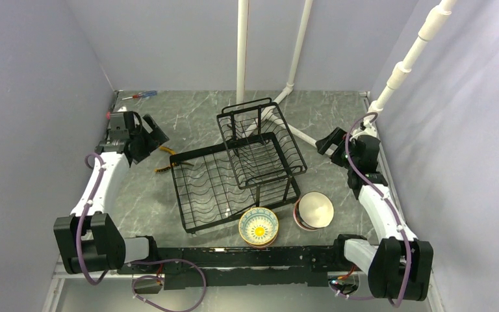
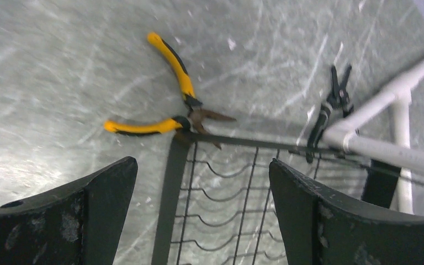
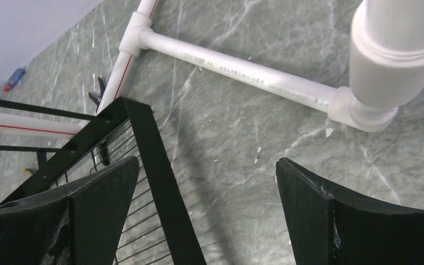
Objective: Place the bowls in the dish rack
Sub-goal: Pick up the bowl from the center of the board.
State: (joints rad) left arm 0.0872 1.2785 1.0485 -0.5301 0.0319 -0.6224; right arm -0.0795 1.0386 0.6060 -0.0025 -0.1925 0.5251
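The grey marbled desk (image 1: 169,123) carries the black wire dish rack (image 1: 221,185) at its middle. Just beside the rack's near edge sit a yellow-dotted stack of bowls (image 1: 258,227) and a white-topped stack (image 1: 314,210). The left claw (image 2: 201,165) and right claw (image 3: 207,165) hang spread over opposite rack corners. Yellow pliers (image 2: 181,77) lie at the left one.

You had the dish rack (image 1: 214,188) filling the frame's centre, its slanted basket (image 1: 260,140) raised over its right half. Open table (image 1: 188,117) lay at upper left and along the left side, save the left arm, a screwdriver near the back wall and yellow pliers (image 1: 164,162) at the rack's left corner. White pipes (image 1: 242,58) crossed behind it; the bowls (image 1: 258,227) stood at lower centre.
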